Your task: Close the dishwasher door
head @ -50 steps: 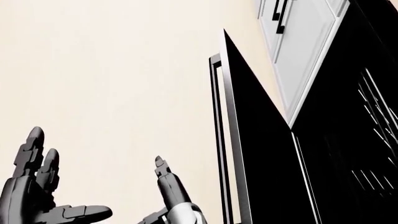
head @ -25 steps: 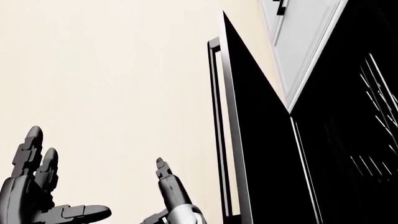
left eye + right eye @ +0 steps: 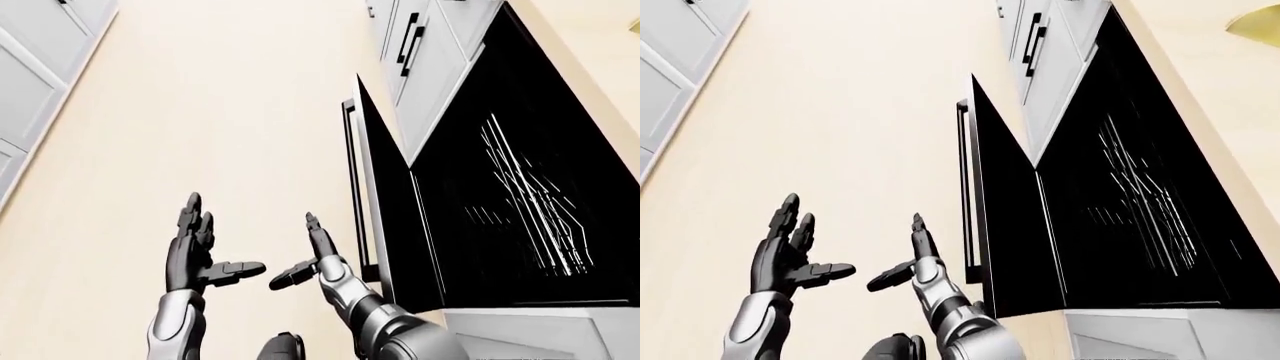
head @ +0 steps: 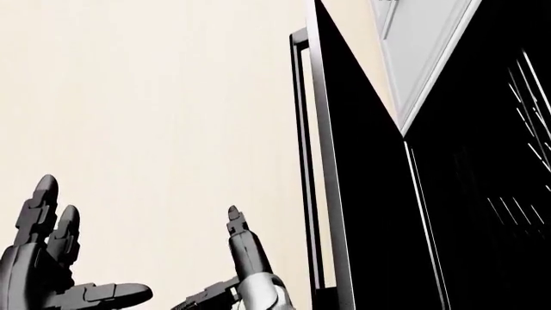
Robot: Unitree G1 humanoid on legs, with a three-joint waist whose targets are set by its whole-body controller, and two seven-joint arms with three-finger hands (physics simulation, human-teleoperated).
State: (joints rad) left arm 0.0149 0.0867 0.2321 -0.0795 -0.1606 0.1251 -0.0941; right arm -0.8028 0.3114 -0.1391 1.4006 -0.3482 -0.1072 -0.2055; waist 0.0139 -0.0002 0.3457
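Beige floor (image 3: pixel 220 112) fills left and centre of the left-eye view. Dishwasher door (image 3: pixel 385 217) stands open, centre-right, dark interior (image 3: pixel 520 195) right of it, handle bar (image 3: pixel 352 187) on its left edge. Right hand (image 3: pixel 318 259) spread, just left of the handle, not touching. Left hand (image 3: pixel 195 251) spread, lower left, over bare floor.

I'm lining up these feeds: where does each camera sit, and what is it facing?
Left-eye view: on the head, looking down at the floor and open dishwasher door; left hand and right hand show.
Right-eye view: beside it, nearly the same picture.
Head view: on the head, tighter on the door; both hands at the bottom.
All share door and hands.
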